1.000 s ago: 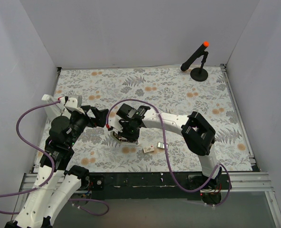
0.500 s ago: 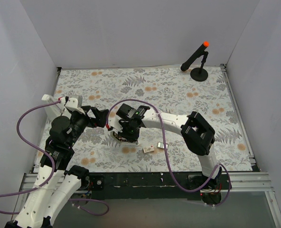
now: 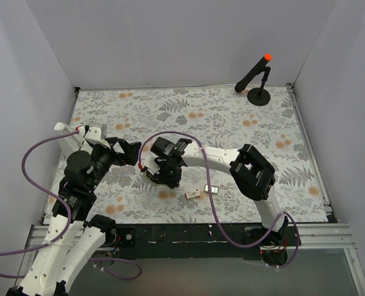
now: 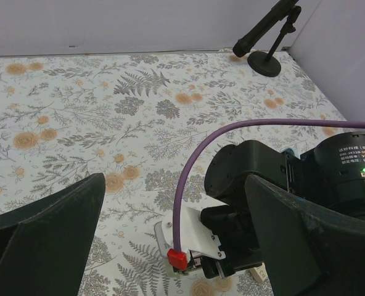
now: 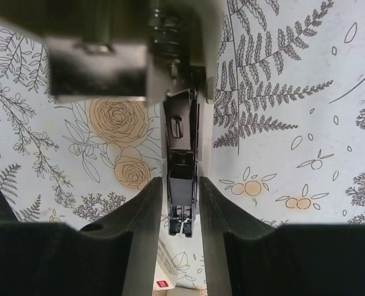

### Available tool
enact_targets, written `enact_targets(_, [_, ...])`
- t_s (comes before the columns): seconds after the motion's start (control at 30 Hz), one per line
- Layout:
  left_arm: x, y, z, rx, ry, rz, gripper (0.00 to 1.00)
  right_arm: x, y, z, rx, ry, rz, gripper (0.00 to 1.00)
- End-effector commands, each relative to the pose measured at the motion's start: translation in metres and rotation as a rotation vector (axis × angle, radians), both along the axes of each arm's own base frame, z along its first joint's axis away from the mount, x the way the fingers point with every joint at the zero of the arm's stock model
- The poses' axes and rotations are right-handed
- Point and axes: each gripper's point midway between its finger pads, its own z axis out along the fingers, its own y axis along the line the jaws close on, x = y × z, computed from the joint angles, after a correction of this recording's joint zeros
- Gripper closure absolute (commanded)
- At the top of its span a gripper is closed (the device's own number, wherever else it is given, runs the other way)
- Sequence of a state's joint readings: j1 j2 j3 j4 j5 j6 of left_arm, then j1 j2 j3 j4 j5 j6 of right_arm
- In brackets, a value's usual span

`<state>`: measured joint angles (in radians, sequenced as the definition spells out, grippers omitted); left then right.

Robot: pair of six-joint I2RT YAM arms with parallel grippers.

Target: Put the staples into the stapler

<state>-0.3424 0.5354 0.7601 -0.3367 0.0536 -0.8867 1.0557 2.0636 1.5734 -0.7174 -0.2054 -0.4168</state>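
Observation:
The white stapler point(image 5: 182, 132) lies open on the floral mat, its dark magazine channel facing up. My right gripper point(image 5: 181, 185) points down over it, and its fingers point(image 5: 147, 209) are opening on both sides of the channel. From above, the right gripper point(image 3: 162, 177) hides most of the stapler point(image 3: 148, 179). The beige staple box point(image 3: 194, 193) and the small staple tray point(image 3: 211, 189) lie just to the right of it. My left gripper point(image 3: 133, 154) is wide open and empty, hovering left of the stapler; its wrist view point(image 4: 176, 246) looks at the right wrist.
A black microphone stand with an orange tip point(image 3: 259, 77) stands at the far right corner of the mat and also shows in the left wrist view point(image 4: 266, 43). White walls enclose the mat. A purple cable point(image 3: 170, 134) arches over the right arm.
My right gripper has lowered slightly over the stapler. The staple tray is still crossed by the cable. The left arm has not moved.

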Motion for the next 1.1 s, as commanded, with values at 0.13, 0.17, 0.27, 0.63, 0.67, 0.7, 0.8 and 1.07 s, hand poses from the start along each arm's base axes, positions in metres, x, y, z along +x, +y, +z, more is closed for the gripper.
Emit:
enact_targets(0.13, [-0.003, -0.001, -0.002, 0.003, 0.0, -0.009, 0.02, 0.008, 0.028, 0.058, 0.175, -0.031, -0.069, 0.59])
enact_targets(0.17, [-0.003, -0.001, -0.002, 0.002, 0.001, -0.009, 0.02, 0.011, 0.033, 0.066, 0.212, -0.043, -0.089, 0.58])
enact_targets(0.27, [-0.004, 0.0, -0.003, 0.002, 0.001, -0.008, 0.02, 0.018, 0.032, 0.066, 0.224, -0.072, -0.133, 0.57])
enact_targets(0.63, [-0.003, -0.001, -0.004, 0.001, 0.006, -0.012, 0.02, 0.026, 0.033, 0.049, 0.207, -0.081, -0.192, 0.56])
enact_targets(0.67, [-0.003, -0.001, -0.004, 0.0, 0.007, -0.012, 0.02, 0.025, 0.034, 0.047, 0.205, -0.077, -0.191, 0.57])
enact_targets(0.7, [-0.003, -0.001, -0.004, 0.001, 0.008, -0.012, 0.02, 0.025, 0.033, 0.046, 0.202, -0.077, -0.19, 0.57])
enact_targets(0.8, [-0.003, -0.002, -0.004, 0.0, 0.005, -0.012, 0.02, 0.024, 0.031, 0.04, 0.19, -0.073, -0.193, 0.56])
enact_targets(1.07, [-0.002, -0.001, -0.006, 0.0, 0.012, -0.01, 0.02, 0.023, 0.027, 0.027, 0.159, -0.067, -0.188, 0.56])
